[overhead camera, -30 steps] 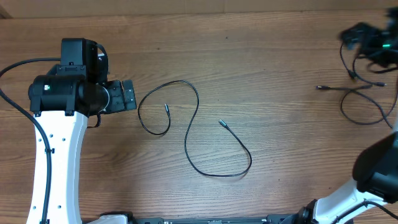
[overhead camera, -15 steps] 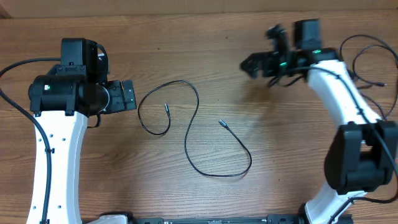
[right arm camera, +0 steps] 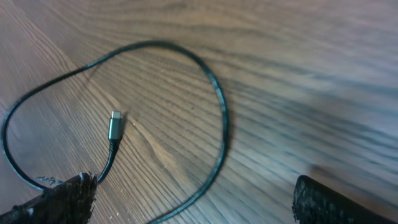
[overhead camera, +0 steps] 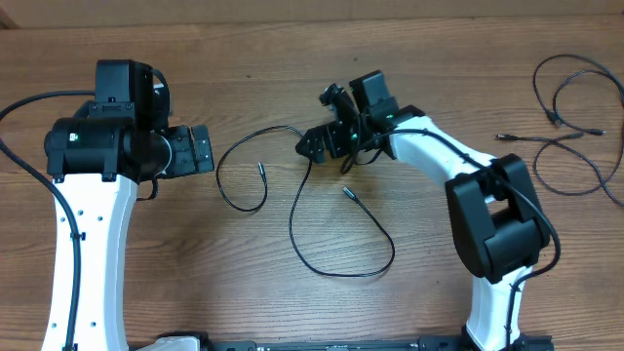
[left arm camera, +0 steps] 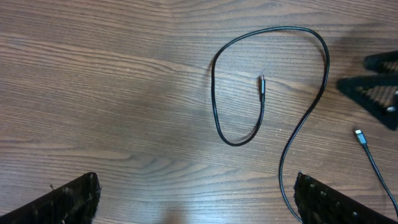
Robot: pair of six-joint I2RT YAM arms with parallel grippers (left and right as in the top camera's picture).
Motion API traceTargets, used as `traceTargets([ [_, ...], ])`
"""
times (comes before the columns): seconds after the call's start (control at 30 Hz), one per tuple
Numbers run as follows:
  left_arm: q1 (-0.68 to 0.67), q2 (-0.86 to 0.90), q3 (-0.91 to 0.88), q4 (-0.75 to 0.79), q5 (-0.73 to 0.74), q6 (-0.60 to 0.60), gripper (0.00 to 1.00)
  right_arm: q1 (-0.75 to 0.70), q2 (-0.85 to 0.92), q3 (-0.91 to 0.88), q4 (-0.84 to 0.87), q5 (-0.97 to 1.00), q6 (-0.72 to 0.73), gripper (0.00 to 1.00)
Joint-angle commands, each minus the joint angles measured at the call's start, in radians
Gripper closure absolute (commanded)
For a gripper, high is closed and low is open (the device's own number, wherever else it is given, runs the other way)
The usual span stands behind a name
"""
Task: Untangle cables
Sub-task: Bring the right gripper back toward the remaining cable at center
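Directly beneath right claw (overhead camera: 315,121), looped cable (overhead camera: 291,226)

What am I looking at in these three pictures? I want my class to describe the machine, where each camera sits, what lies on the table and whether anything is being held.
These are two white-and-black robot arms at a brown wooden table. The wide picture looks down from above. The other two come from a camera on each wrist, so the dark shapes at their lower corners are that arm's own fingers. One thin black cable with metal-tipped plugs lies in loose curves mid-table. A tangle of similar black cables sits on the right arm's side. The left gripper hovers beside the loose cable, and the right gripper is above its upper curve. Both are open and hold nothing.
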Motion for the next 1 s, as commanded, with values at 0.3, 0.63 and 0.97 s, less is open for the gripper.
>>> traceTargets([
  [0.3,0.003,-0.017,0.019,0.000,0.011,0.019,0.00,0.054,0.066,-0.003,0.087,-0.016,0.080,0.00],
  [0.63,0.003,-0.017,0.019,0.000,0.011,0.019,0.00,0.070,0.154,-0.003,0.192,-0.017,0.163,0.00],
  [0.97,0.003,-0.017,0.019,0.000,0.011,0.019,0.00,0.150,0.192,-0.003,0.196,-0.043,0.186,0.28],
])
